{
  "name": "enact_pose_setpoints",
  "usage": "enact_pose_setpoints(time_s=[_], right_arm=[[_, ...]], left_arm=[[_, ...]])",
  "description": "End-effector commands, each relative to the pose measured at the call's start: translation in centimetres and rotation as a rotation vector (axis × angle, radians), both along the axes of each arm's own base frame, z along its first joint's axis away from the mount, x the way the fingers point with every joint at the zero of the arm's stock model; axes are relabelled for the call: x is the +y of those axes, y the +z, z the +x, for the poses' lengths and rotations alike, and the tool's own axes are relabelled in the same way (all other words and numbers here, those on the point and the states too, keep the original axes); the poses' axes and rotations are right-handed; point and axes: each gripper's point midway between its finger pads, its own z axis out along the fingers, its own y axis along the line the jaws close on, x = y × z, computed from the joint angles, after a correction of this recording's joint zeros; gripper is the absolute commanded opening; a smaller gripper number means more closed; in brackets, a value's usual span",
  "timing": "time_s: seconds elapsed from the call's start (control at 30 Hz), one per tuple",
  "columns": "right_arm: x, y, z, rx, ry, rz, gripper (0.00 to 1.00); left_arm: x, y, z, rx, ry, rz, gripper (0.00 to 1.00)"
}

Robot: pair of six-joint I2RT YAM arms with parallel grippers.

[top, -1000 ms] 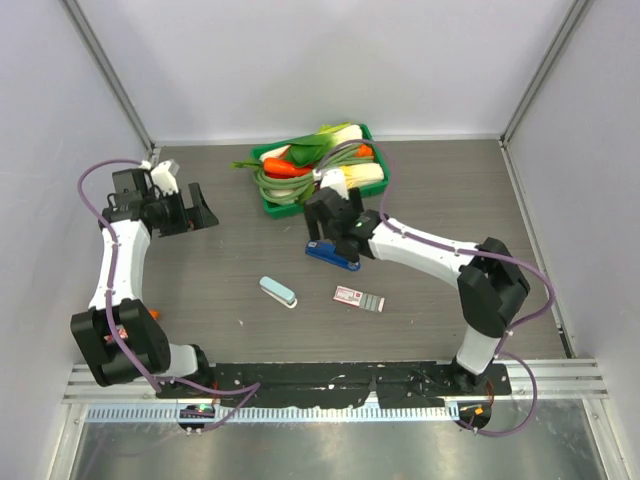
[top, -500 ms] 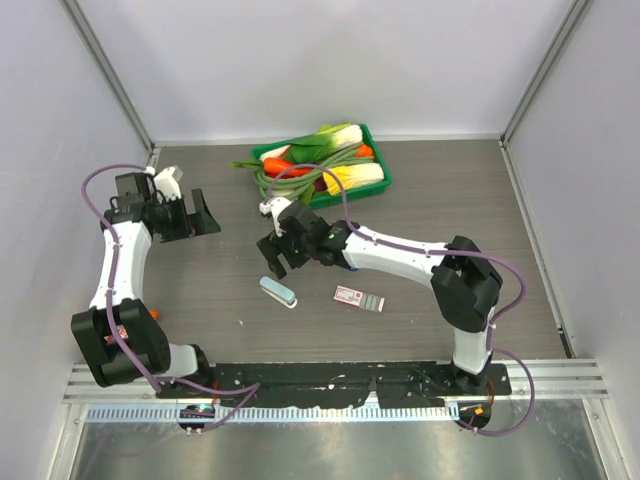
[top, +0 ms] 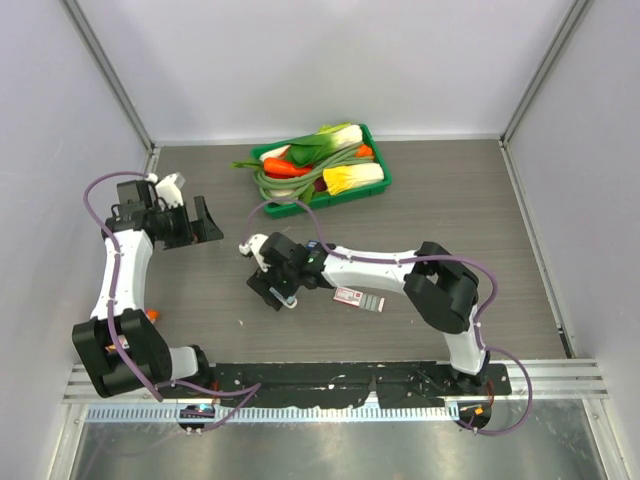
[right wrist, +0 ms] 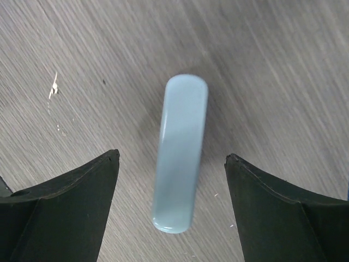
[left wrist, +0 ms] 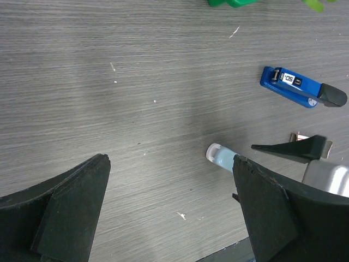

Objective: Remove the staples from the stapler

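Jaws of right gripper (top: 276,288) stand wide apart, straddling the pale teal oblong (right wrist: 180,158) w/o touching it. My left gripper (left wrist: 170,161) is also spread and empty, at far left. The stapler (left wrist: 302,90) lies flat, right of the oblong, hidden by my right arm from the top; staples not visible, prob. inside. I'd ctr on the oblong's mid-length, drop straight, close across its narrow width.

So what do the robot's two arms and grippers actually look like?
The left arm and right arm are white links with black joints, each with a purple cable. The left gripper and right gripper have two black wedge-shaped fingers each.
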Motion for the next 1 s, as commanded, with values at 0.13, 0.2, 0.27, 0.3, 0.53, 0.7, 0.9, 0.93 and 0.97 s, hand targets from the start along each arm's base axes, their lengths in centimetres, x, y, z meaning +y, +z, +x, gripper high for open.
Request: enact_pose_setpoints(time_s=[0.13, 0.2, 0.27, 0.3, 0.53, 0.7, 0.9, 0.93, 0.97], right_arm=[[0.5, 0.4, -0.1, -0.087, 0.002, -0.033, 0.71], [0.5, 0.5, -0.2, -0.082, 0.000, -0.027, 0.63], [0.7, 0.8, -0.1, -0.085, -0.002, -0.022, 0.49], [0.6, 0.8, 0.1, -0.092, -0.011, -0.026, 0.45], [0.3, 0.8, 1.0, -0.118, -0.058, -0.051, 0.29], [-0.2, 3.1, 2.8, -0.135, -0.159, 0.010, 0.12], [-1.8, 6.0, 6.4, -0.078, -0.436, 0.271, 0.04], [-1.9, 6.8, 6.4, -0.082, -0.463, 0.321, 0.04], [-2.0, 7.2, 6.6, -0.089, -0.484, 0.339, 0.04]], left_arm=[[-0.9, 0.9, -0.7, -0.035, -0.037, -0.024, 0.98], [-0.7, 0.7, -0.8, -0.035, -0.029, -0.014, 0.98], [-0.7, 0.8, -0.9, -0.041, -0.029, -0.010, 0.95], [-0.9, 0.6, -1.0, -0.035, -0.032, -0.003, 0.95], [-2.3, -0.4, -1.5, -0.033, -0.076, 0.019, 0.93], [-3.5, 0.8, -1.7, -0.070, -0.117, 0.001, 0.98], [-4.2, 2.3, -1.8, -0.065, -0.132, 0.003, 0.98], [-4.9, 2.0, -2.2, -0.063, -0.158, -0.007, 0.98], [-5.2, 1.9, -2.5, -0.067, -0.174, -0.009, 0.98]])
